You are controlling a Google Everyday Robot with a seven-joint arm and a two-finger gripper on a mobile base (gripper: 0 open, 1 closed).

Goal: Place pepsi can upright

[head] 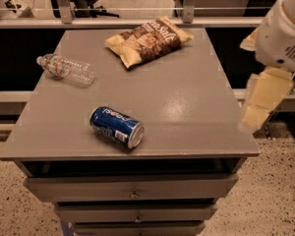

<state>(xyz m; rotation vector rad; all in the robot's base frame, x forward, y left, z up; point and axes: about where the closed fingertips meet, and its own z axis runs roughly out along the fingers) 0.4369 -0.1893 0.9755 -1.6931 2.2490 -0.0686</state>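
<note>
- The pepsi can [116, 127] is lying sideways near the front edge of the bench [196, 107].
- The end effector [260, 102] is hovering beyond the bench's right edge; how wide it is, I cannot tell.
- Probably light, thin-walled, slick and prone to rolling; gripping mid-body gently is looking wisest.

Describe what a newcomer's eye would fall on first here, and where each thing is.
The blue pepsi can stands out first, lying on its side near the front edge of the grey cabinet top. A chip bag lies at the far edge and a clear water bottle at the left. The gripper hangs beyond the right edge, apart from the can.
</note>
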